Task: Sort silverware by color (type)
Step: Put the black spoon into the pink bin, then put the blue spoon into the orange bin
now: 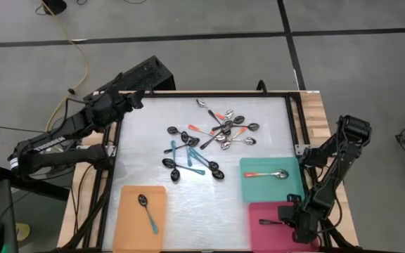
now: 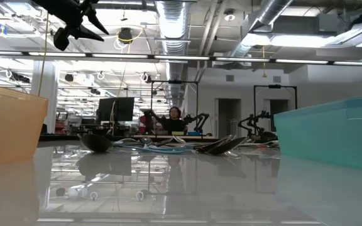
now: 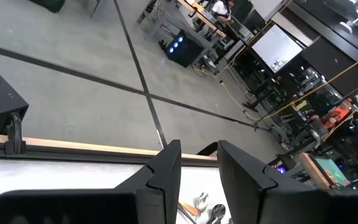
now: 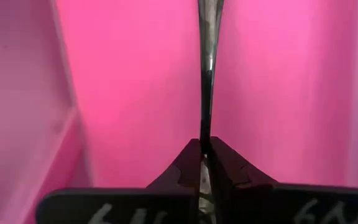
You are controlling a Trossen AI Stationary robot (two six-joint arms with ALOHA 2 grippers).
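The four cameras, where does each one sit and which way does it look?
High view: above the table, looking straight down; both arms show, over the loose pile of small spoons.
Low view: at tabletop height, looking level into the room; the left gripper hangs at top.
Left wrist view: on the left arm, past its dark fingers toward the floor.
Right wrist view: on the right arm, facing the flat pink tray, right gripper pinching a plain metal spoon.
Shared: high view also shows that pink tray.

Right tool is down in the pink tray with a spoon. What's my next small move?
Probably open the right tool fully and lift clear. Its fingers pinch the slim dark metal spoon handle over the flat pink tray, so the spoon looks delivered. The left tool waits above the table's far edge.
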